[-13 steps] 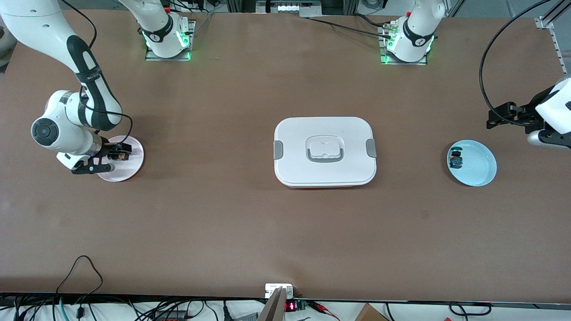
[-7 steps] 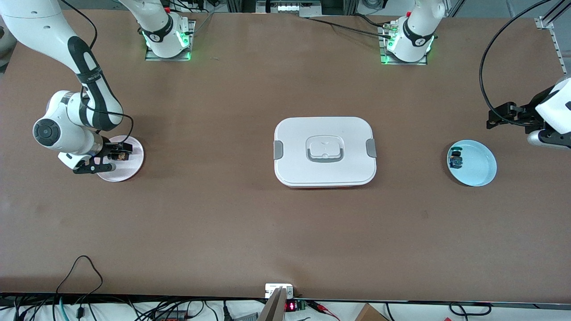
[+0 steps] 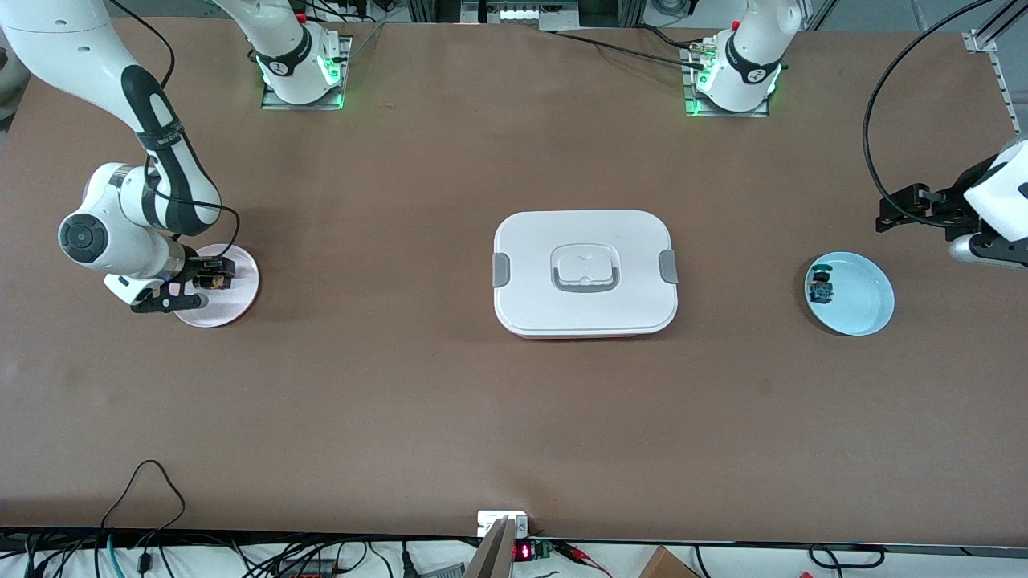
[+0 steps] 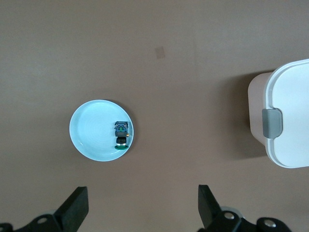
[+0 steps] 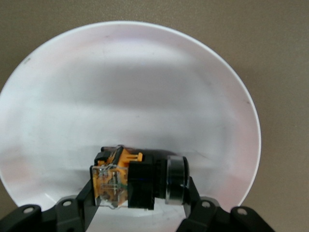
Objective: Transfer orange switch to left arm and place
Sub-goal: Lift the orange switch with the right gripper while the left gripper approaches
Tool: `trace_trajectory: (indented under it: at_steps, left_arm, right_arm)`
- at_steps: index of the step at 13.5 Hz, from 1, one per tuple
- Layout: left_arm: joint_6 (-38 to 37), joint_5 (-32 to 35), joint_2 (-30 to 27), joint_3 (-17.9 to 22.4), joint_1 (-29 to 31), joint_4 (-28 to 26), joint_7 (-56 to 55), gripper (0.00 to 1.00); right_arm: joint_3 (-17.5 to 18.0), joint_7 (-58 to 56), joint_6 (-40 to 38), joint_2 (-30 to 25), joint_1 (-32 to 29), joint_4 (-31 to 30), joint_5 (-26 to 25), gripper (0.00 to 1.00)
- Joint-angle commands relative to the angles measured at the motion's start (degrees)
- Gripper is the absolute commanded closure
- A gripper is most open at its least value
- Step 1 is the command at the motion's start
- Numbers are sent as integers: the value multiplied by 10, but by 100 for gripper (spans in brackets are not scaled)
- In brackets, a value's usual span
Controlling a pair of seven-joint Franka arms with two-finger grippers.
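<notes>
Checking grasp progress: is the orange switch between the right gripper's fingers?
Yes, the orange switch sits between the right gripper fingers over the pink plate.

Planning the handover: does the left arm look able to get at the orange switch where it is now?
Probably not. The orange switch sits between the right gripper fingers over the pink plate at the right arm's end; the left gripper, open, waits by the blue plate, with the box between.

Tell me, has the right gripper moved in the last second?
Barely. The right gripper has crept a touch toward the far rim of the pink plate, fingers closed around the orange switch.
</notes>
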Motion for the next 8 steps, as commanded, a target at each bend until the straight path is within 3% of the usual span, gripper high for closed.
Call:
trace_trajectory:
  at_steps: [1,5,8]
  left_arm:
    - [-9,8,3,-2,1,12,-7,0]
    - [-9,8,3,-2,1,13,-8,0]
    - [-9,7,3,-1,4,14,-7,0]
  right_arm:
    - [6,0,1,-9,-7,-2,3,72]
    - [15,-5,-73,-46,-4,25,16,75]
    - [37,-5,-185,-55,-3,105,37,76]
